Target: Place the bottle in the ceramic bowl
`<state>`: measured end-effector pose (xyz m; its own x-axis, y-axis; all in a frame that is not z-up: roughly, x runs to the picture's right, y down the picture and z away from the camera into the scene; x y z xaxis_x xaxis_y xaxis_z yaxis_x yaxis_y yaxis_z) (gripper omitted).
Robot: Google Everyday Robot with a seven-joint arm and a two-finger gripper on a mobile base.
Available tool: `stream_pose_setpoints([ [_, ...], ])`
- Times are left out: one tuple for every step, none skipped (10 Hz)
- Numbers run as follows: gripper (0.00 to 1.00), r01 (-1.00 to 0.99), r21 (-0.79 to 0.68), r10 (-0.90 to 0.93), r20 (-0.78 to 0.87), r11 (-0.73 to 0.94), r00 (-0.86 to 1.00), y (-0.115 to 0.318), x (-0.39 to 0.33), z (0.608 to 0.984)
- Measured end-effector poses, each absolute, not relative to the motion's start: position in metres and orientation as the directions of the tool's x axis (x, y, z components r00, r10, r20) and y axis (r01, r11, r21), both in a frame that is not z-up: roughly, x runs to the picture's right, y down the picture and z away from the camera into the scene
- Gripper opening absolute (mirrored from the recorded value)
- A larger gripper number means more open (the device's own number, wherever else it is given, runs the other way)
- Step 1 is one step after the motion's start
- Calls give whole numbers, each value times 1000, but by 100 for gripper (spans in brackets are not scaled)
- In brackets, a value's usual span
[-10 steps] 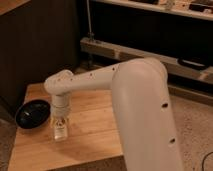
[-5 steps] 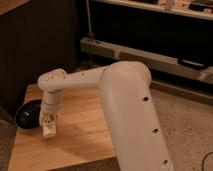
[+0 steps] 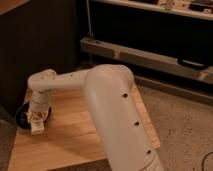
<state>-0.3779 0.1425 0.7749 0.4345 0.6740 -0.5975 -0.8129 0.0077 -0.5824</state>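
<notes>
Gripper (image 3: 37,119): at the end of the white arm (image 3: 75,80), pointing down over the end of the wooden table (image 3: 80,135) farthest from the arm's base.
Grip state: shut.
Bottle (image 3: 36,128): directly beneath the gripper, at its tip; pale label visible; long axis roughly upright, in line with the gripper.
Ceramic bowl (image 3: 21,118): just beside the gripper, on the side away from the arm's base; black rim partly hidden behind the wrist.
Key relation: bottle beside the bowl, not clearly over it; overlap with the rim cannot be told.
Next move (judgement): short sideways shift outward toward the bowl, bottle base kept above the rim, then lower.
</notes>
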Motion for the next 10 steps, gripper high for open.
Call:
stream_pose_setpoints([
  [0, -812, -583, 681, -592, 8, 432, 135, -379, 778],
  [0, -817, -577, 687, -593, 3, 421, 123, -375, 785],
  [0, -820, -572, 687, -596, 0, 416, 115, -376, 791],
  [0, -823, -568, 685, -600, 0, 413, 111, -379, 795],
  [0, -825, -565, 686, -602, -5, 408, 108, -383, 799],
  [0, -825, -564, 691, -607, -26, 393, 104, -384, 805],
  [2, -824, -565, 697, -607, -42, 381, 102, -384, 808],
  [9, -822, -568, 704, -604, -51, 374, 101, -385, 809],
  [21, -822, -567, 713, -600, -57, 364, 101, -388, 809],
  [29, -823, -564, 719, -599, -67, 352, 101, -387, 810],
])
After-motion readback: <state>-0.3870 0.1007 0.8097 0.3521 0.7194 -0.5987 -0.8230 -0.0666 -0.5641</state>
